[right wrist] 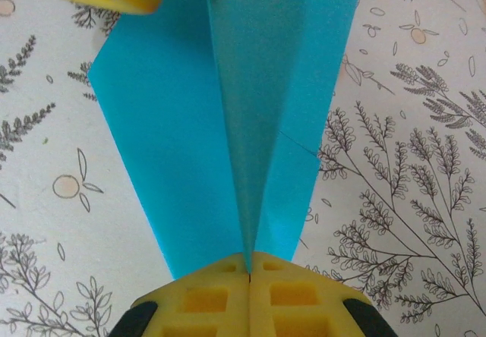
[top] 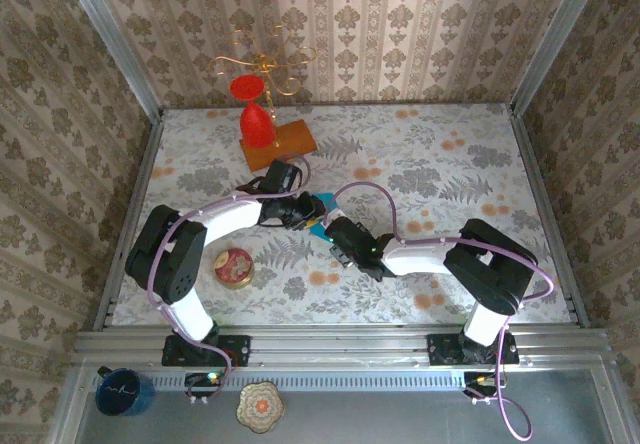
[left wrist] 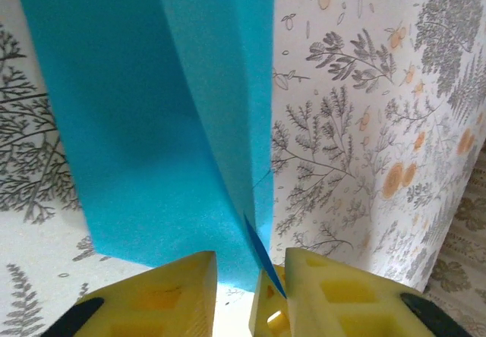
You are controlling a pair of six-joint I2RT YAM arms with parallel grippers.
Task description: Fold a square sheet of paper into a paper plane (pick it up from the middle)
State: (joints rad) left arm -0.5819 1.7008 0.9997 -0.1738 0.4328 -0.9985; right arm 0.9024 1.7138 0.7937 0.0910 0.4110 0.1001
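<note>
Pinched jaws of the right gripper (right wrist: 249, 270) tight on the paper plane (right wrist: 228, 124), at 4 o'clock. Had jaws of the left gripper (left wrist: 249, 265) apart round its 10 o'clock end. Sat at table (top: 450, 174) middle.

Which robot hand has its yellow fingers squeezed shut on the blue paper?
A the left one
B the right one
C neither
B: the right gripper pinches the paper plane at its centre crease with no gap between its fingers, while the left gripper has its fingers apart.
</note>
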